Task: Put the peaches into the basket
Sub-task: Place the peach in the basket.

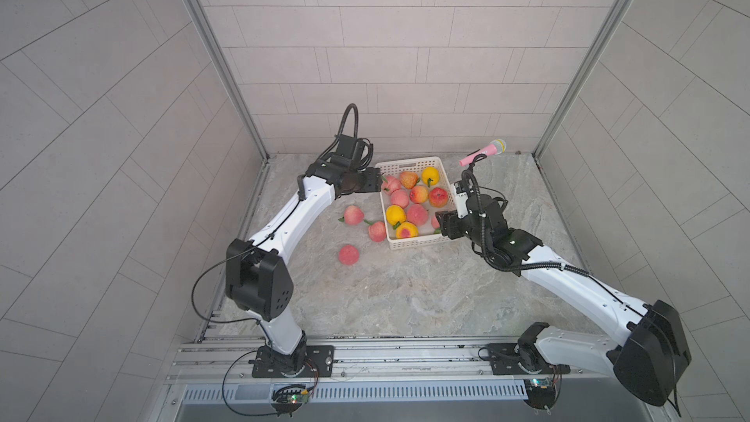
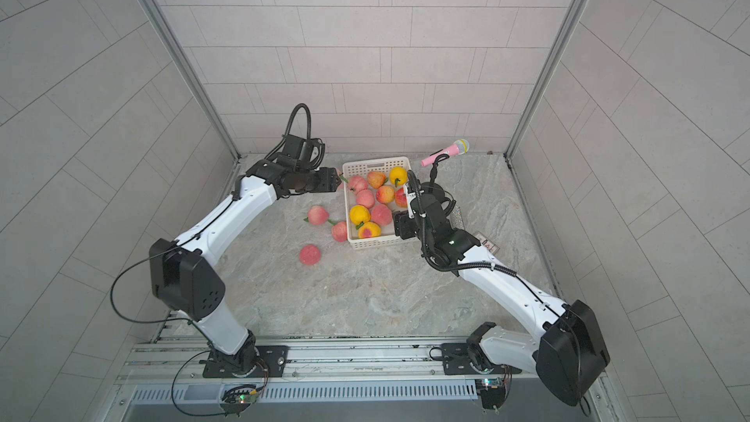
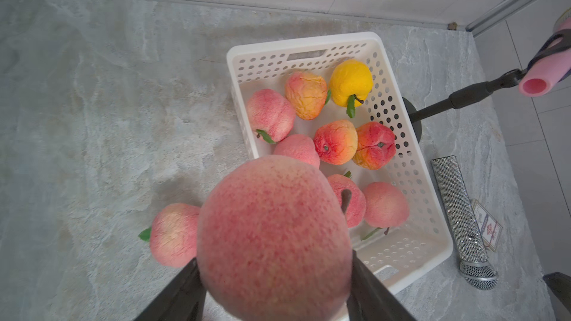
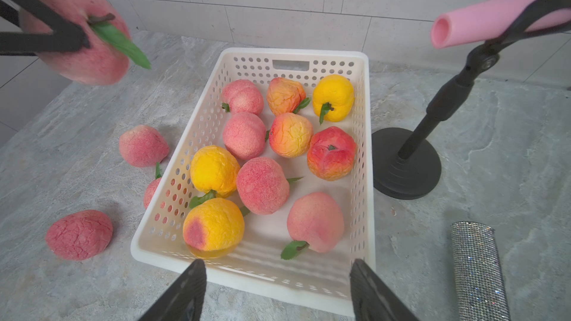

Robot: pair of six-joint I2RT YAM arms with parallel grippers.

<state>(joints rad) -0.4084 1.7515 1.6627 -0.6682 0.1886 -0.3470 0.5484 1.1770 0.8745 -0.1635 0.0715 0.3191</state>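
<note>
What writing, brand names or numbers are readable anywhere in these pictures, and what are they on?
Nothing here reads clearly.
Small white card with red print beside the silver glittery microphone: printed, too blurred to read.
Faint mark on the front metal rail: too small to read.
Peaches, white perforated plastic basket, pink microphone: no lettering shows.

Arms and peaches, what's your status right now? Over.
Left gripper shut on pink peach at basket edge. Right gripper open, empty, by basket. Three peaches outside. Nothing blocking.
</note>
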